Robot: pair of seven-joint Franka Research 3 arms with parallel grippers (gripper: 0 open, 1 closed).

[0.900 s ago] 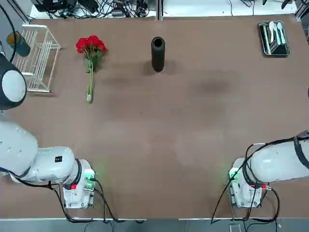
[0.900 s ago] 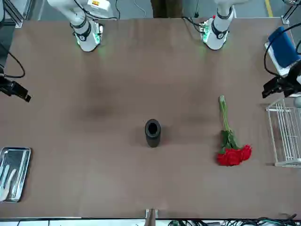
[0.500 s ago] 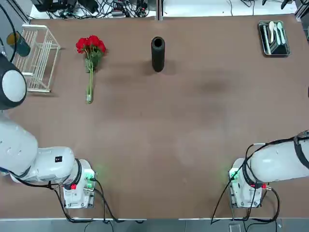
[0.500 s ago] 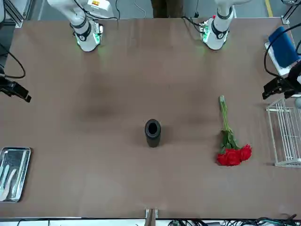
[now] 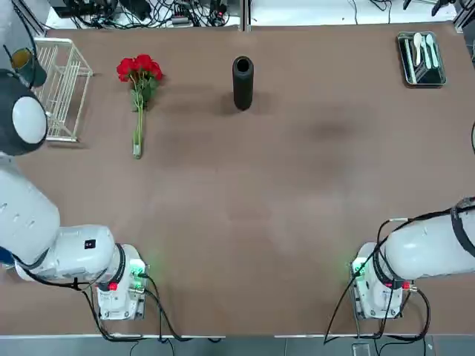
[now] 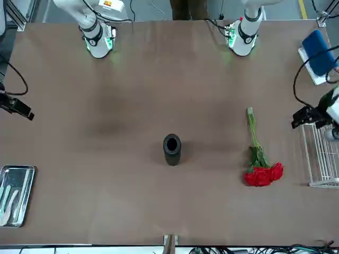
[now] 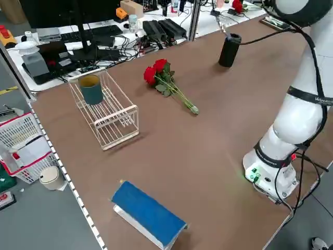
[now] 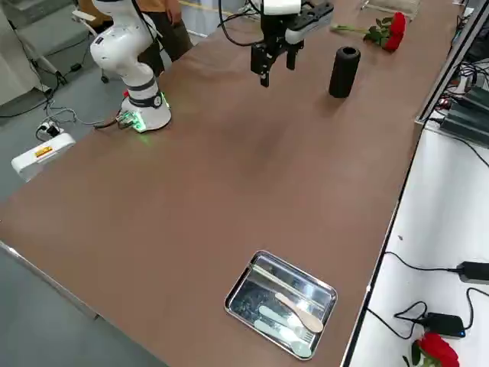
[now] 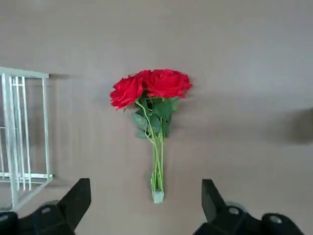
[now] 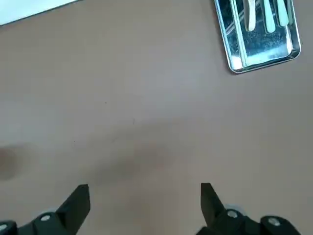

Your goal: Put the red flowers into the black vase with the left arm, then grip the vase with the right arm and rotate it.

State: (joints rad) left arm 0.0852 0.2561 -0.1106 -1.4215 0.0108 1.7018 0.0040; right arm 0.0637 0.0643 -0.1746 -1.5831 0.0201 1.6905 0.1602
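The red flowers (image 5: 139,81) lay flat near the far left corner of the table (image 5: 252,208), blooms toward the far edge. The black vase (image 5: 243,83) stood upright at mid far edge, well apart. The left gripper (image 9: 146,208) hung spread above the stem end; the right gripper (image 10: 144,205) hung spread and empty over bare tabletop. Likely risks: the thin stems slipping from a shallow pinch, or the stem end catching the narrow mouth and tipping the vase. A wire rack (image 5: 61,85) stood beside the flowers; a metal tray (image 5: 421,59) occupied the far right corner. Cables and equipment crowded the adjoining benches.
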